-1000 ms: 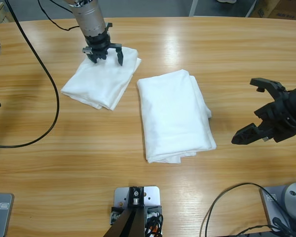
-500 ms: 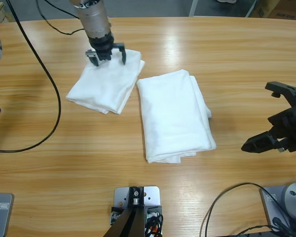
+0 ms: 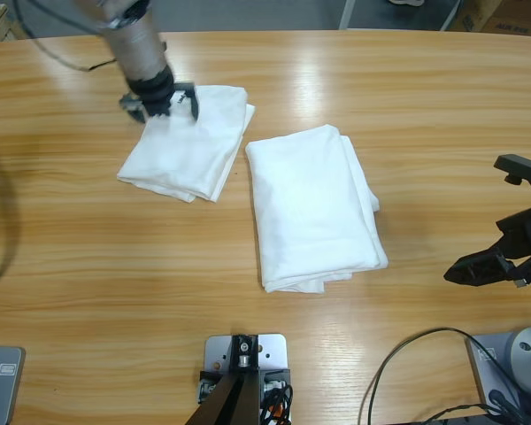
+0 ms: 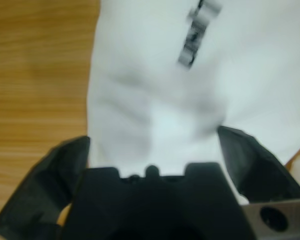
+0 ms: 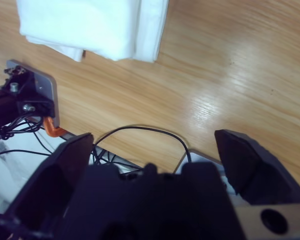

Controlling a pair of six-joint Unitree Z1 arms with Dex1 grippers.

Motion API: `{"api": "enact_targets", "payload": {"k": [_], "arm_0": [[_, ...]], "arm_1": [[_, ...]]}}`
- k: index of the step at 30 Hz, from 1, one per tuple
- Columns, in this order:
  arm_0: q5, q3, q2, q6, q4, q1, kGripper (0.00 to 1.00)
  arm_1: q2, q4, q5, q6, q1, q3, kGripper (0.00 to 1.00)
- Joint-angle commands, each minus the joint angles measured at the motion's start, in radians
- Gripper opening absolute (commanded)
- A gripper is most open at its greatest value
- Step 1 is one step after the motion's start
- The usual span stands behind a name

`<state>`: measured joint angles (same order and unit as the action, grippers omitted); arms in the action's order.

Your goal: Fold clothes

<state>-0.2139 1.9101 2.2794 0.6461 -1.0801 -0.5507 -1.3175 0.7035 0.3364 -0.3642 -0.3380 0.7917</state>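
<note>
Shirts folded on the counter (image 3: 354, 80).
Left tool (image 3: 159, 102) spread, released, over the small folded shirt (image 3: 188, 146); right tool (image 3: 504, 239) released, well clear of the larger folded shirt (image 3: 311, 205).

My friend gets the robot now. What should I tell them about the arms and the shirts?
Left gripper: jaws open, over the far corner of the smaller folded T-shirt, holding nothing.
Right gripper: jaws open, empty, at the table's right edge, away from the cloth.
Larger folded T-shirt: lies mid-table, beside the smaller one, barely apart.
Done: both shirts look folded.
Left: perhaps tidying or stacking them; nothing is gripped yet.
</note>
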Motion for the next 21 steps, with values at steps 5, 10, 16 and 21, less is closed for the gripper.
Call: {"api": "enact_targets", "payload": {"k": [5, 10, 16, 21], "arm_0": [[0.101, -0.017, -0.068, -0.418, 0.204, 0.021, 1.0], [0.04, 0.236, 0.084, -0.469, 0.184, 0.023, 1.0], [0.042, 0.722, 0.35, -0.418, -0.092, 0.049, 1.0], [0.042, 0.784, 0.411, -0.368, -0.176, 0.052, 1.0]], "arm_1": [[0.026, 0.003, 0.008, -0.015, 0.001, -0.045, 1.0], [0.018, -0.007, 0.013, -0.016, 0.0, -0.046, 1.0], [0.008, -0.014, 0.013, -0.016, 0.0, -0.046, 1.0], [0.004, -0.018, 0.013, -0.018, 0.0, -0.046, 1.0]]}}
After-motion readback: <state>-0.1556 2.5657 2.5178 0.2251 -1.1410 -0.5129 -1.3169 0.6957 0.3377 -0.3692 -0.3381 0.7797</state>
